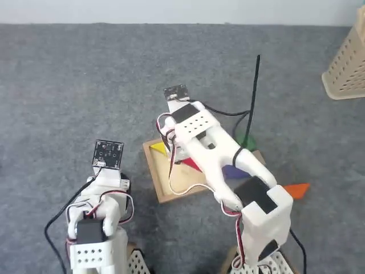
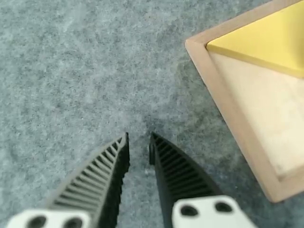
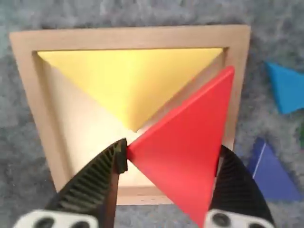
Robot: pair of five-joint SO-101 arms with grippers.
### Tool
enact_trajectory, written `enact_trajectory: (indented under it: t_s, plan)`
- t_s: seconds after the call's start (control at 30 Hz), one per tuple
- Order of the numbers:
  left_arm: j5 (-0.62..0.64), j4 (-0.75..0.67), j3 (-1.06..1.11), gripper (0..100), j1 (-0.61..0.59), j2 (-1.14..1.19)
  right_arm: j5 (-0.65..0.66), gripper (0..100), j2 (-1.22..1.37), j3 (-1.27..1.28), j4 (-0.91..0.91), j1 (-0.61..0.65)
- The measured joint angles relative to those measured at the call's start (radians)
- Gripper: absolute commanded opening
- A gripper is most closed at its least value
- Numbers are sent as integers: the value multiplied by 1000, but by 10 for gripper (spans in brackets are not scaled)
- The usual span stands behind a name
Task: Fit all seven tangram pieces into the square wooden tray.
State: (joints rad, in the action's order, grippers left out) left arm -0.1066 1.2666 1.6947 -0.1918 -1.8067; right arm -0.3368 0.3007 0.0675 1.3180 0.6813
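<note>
Right gripper point(image 3: 172, 152): jaws clamped on the red triangle point(image 3: 185, 147), one fingertip at its point, the other against the opposite edge. The triangle is over the tray point(image 3: 128, 37), with one corner reaching the far inner wall and another overlapping the near rim. Whether it lies flat on the tray floor cannot be told.

The yellow triangle point(image 3: 133, 80) lies inside the tray, long edge along one wall, its point meeting the red triangle's point near the tray's middle.

Right arm point(image 1: 199, 137): stretched forward over the tray, wrist bent down.

On the carpet point(image 2: 71, 71) outside the tray, beyond the wall that the red triangle reaches: a blue piece point(image 3: 287, 88) and a purple piece point(image 3: 268, 171), both near it. An orange piece point(image 1: 296, 189) lies farther out, beside the right arm's base.

Left gripper point(image 2: 138, 138): jaws almost together, a narrow slit between them, holding nothing. It points down at bare carpet, near one tray corner without touching it.

Left arm point(image 1: 97, 211): folded back close to its base.

A basket point(image 1: 348, 63) stands at the far edge, well apart.
</note>
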Motion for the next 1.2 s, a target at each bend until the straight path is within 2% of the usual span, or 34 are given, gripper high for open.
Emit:
enact_trajectory:
  t_s: [0.1, 0.2, 0.47, 0.57, 0.73, 0.83, 0.93, 1.2]
  plan:
    - [0, 0, 0, 71, 0, 0, -3, 326, 0, 0, 0, -3]
    - [0, 0, 0, 71, 0, 0, -3, 348, 0, 0, 0, 6]
    - [0, 0, 0, 71, 0, 0, -3, 345, 0, 0, 2, 32]
    - [0, 0, 0, 71, 0, 0, 5, 266, 0, -11, 51, 15]
    - [0, 0, 0, 71, 0, 0, 190, 0, -71, -29, 115, -120]
    - [0, 0, 0, 71, 0, 0, 333, 45, -176, -29, 150, -222]
    - [0, 0, 0, 71, 0, 0, 407, 38, -302, 11, 178, -362]
    - [0, 0, 0, 71, 0, 0, 646, 60, -629, 388, 213, -738]
